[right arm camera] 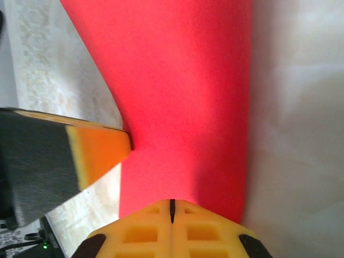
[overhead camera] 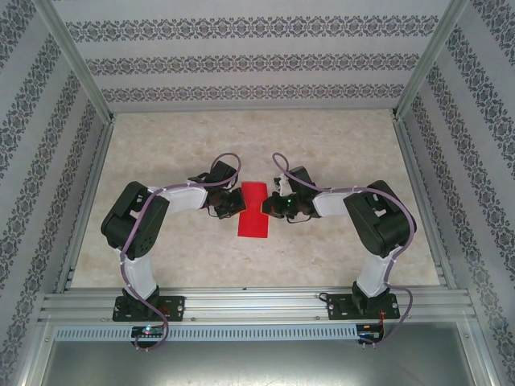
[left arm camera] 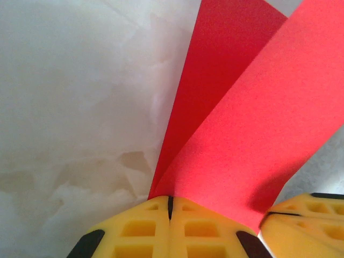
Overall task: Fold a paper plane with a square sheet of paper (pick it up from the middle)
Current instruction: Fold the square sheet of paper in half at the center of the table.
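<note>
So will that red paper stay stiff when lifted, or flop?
Probably floppy: the square sheet of paper narrows to a waist where the left gripper and right gripper pinch it. Likely light too: it looks very thin.

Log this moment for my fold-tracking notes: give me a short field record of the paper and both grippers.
paper: red, pinched narrow at its middle, wider at the far and near ends
left gripper: shut on the paper's left side, at the middle
right gripper: shut on the paper's right side, at the middle
fold state: two flaps fan out from the left gripper; no plane shape yet
table: pale marbled surface under the paper
</note>
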